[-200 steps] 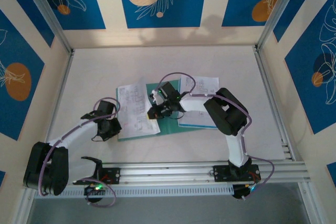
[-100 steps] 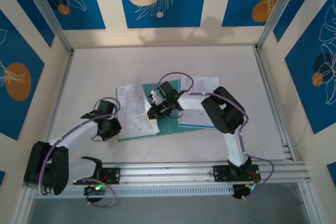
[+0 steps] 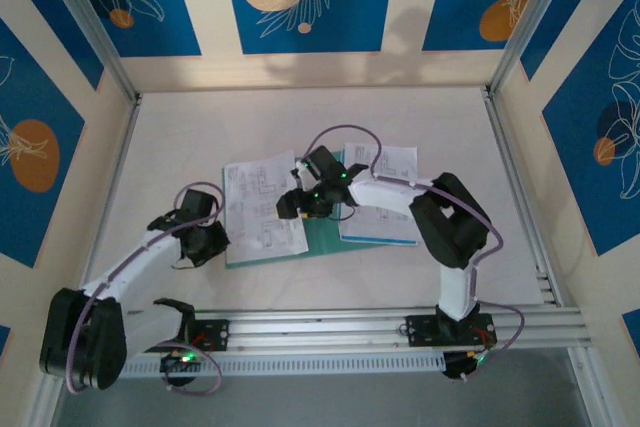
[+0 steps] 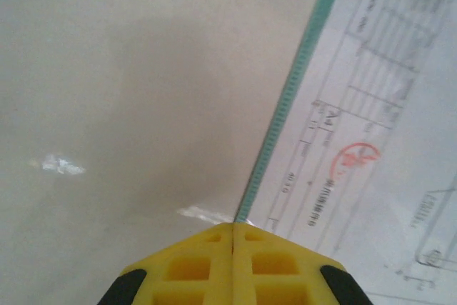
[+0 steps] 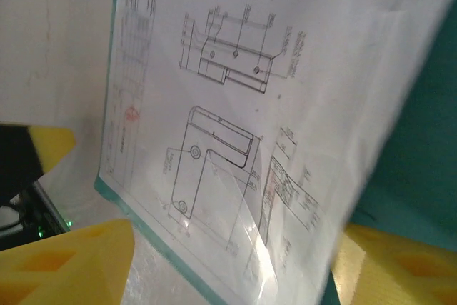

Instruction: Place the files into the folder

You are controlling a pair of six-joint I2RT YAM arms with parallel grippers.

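The teal folder [image 3: 325, 235] lies flat in the middle of the table. One of the files, a white sheet [image 3: 260, 212] of drawings, rests on the folder's left part. Another sheet [image 3: 385, 192], with a blue strip, lies on its right. My right gripper [image 3: 289, 206] hovers open over the left sheet's right edge. In the right wrist view the sheet [image 5: 235, 105] spans the gap between the yellow fingers [image 5: 71, 262], held by neither. My left gripper [image 4: 234, 232] is shut, its tips at the folder's teal left edge [image 4: 285, 119]. Whether it pinches that edge I cannot tell.
The white table [image 3: 300, 127] is boxed in by patterned walls and metal posts [image 3: 100, 47]. An aluminium rail [image 3: 350, 322] with both arm bases runs along the near edge. Bare tabletop lies behind and to the left of the folder.
My right gripper has opened and let go of the left sheet, which was lifted and curled and is not yet flat. The right arm shifted slightly. The left gripper stayed put.
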